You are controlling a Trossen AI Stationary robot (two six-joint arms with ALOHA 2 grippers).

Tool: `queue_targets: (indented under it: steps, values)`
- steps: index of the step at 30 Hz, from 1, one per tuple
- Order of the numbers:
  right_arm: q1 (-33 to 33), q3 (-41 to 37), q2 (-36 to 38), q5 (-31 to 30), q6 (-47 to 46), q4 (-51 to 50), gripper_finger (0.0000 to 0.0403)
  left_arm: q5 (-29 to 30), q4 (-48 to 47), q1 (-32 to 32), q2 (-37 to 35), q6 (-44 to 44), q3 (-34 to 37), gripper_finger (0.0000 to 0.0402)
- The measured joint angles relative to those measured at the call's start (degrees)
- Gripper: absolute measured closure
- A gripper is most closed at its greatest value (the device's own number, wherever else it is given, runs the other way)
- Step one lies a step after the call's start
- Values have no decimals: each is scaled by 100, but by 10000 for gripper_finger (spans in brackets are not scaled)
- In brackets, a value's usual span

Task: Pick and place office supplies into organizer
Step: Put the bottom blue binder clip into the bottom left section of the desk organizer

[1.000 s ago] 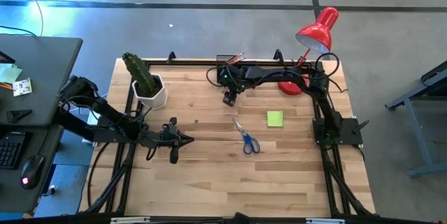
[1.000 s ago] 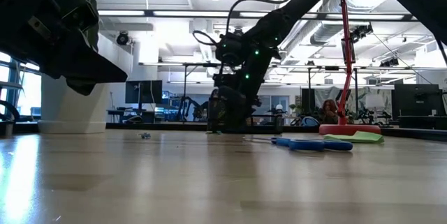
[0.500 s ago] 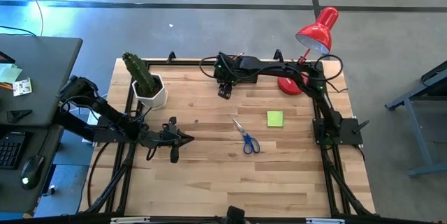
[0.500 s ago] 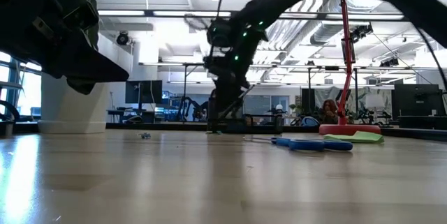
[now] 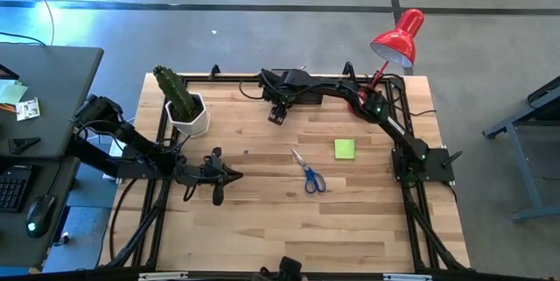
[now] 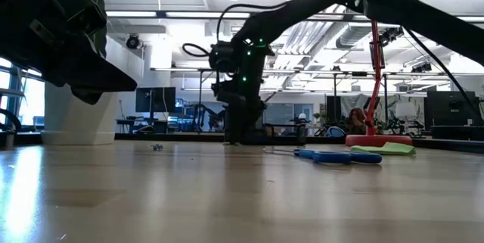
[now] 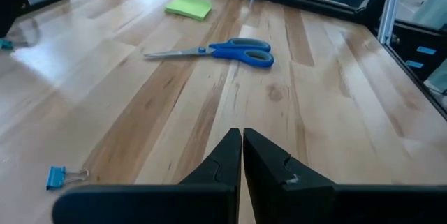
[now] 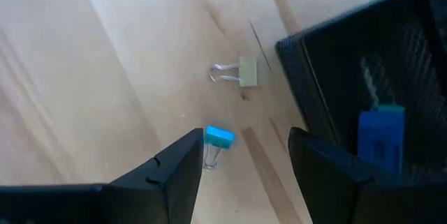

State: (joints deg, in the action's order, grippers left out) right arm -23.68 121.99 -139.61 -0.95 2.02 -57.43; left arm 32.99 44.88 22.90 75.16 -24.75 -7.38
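At the left of the counter (image 5: 262,220) stands a cactus (image 5: 175,93) in a white pot (image 5: 194,122). Just right of it the left tool (image 5: 229,174) hangs low over the bare wood near the middle, its fingers (image 7: 230,155) pressed together with nothing between them. A small blue clip (image 7: 56,176) lies on the wood near that tool, apart from it. Past the tool, toward the middle, the scissors (image 5: 308,172) lie flat, blue handles toward the near edge. The green pad (image 5: 345,149) lies beside them to the right, apart from them. At the far edge the right tool (image 5: 275,116) hangs over the wood just beside the black organizer (image 8: 363,77), its arm reaching in from the right. Its fingers (image 8: 174,175) stand wide apart and grip nothing. Under them lie a second blue clip (image 8: 218,139) and a pale clip (image 8: 241,72), both on the wood outside the organizer. A blue block (image 8: 380,137) sits inside a compartment of the organizer. A red lamp (image 5: 398,38) stands at the far right corner.
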Motion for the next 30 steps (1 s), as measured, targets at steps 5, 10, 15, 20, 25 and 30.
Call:
queue_targets:
  steps: [5, 10, 15, 20, 25, 30]
  values:
    - [0, 2, 0, 59, -237, -14, 199, 0, -1, 0, 0, -2, 0, 394]
    - [9, 2, -22, 66, -499, -1, 199, 5, 7, 0, 0, -7, 0, 394]
    - [9, 2, -24, 73, -779, -85, 198, 44, 34, 0, 0, -8, 0, 394]
    - [7, 2, -24, 67, -867, -308, 199, 44, 46, 0, 0, -57, 0, 394]
    - [55, 2, -24, 70, -860, -210, 199, 49, 46, 0, 0, -55, 0, 394]
    - [178, 2, -24, 60, -487, -165, 199, 101, 57, 0, 0, 7, 0, 394]
